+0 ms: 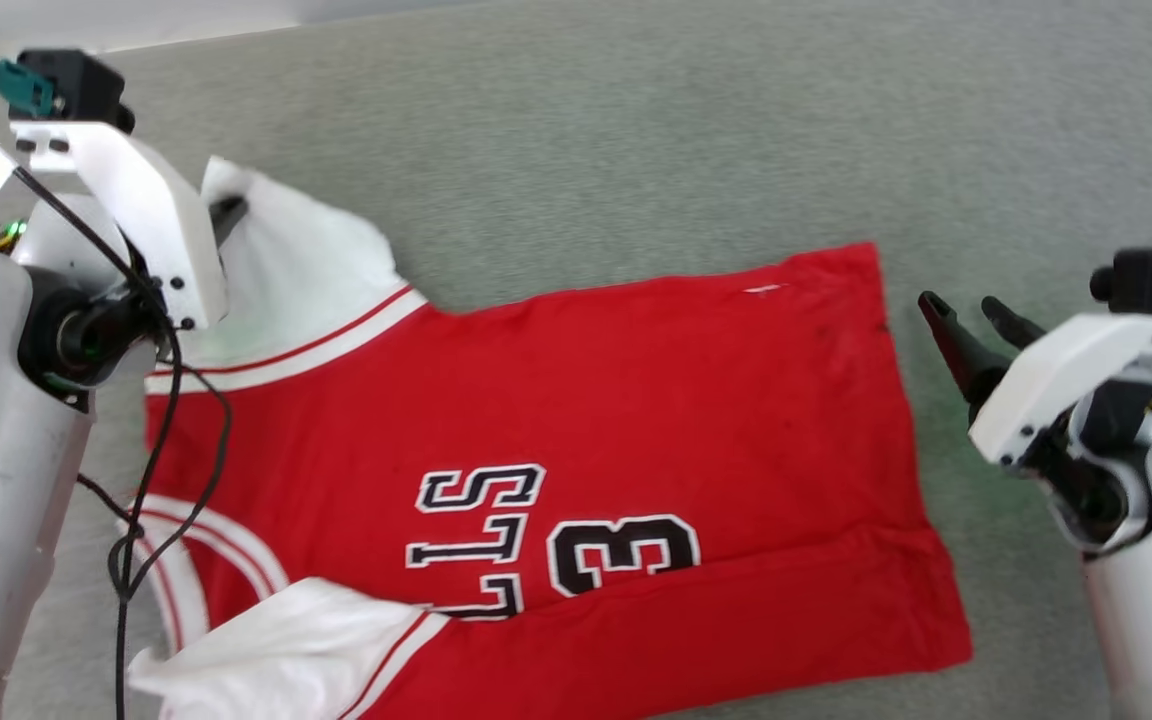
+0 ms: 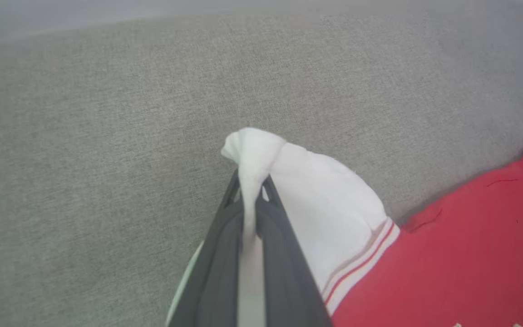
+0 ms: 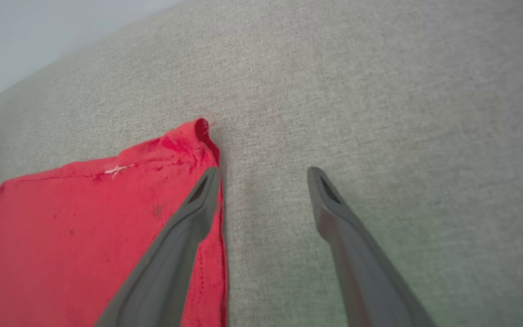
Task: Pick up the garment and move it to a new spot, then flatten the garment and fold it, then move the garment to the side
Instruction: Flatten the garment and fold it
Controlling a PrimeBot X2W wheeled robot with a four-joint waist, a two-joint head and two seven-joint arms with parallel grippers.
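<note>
- Here, the garment (image 1: 636, 400) lies spread on the counter (image 1: 636, 130), which is covered with grey cloth. The collar end is toward the robot's left and the hem toward its right.
- The red body is mostly flat, with a soft crease along the near side.
- The black letters (image 1: 481, 530) and the number 3 (image 1: 626, 555) face up in the near half. The lowest letters are partly hidden.
- The far sleeve (image 1: 306, 260) is white with red-and-white trim. It is pulled out from the body and comes to a peak at its tip.
- The near sleeve (image 1: 276, 640) lies crumpled at the lower left of the head view, partly on top of the red cloth.
- The left tool (image 2: 250, 181) is closed tight on the tip of the far sleeve. A small bunch of white cloth stands out above its fingertips, and a strip of cloth runs down between the two fingers.
- The right tool (image 3: 263, 172) is wide open and holds nothing. It is just beside the far corner of the hem.
- In the right wrist view, one finger (image 3: 189, 218) of this tool is over the red hem edge and the other is over bare counter. I cannot tell if either one touches.
- A black cable (image 1: 176, 400) hangs from the left arm and crosses in front of the collar end.
</note>
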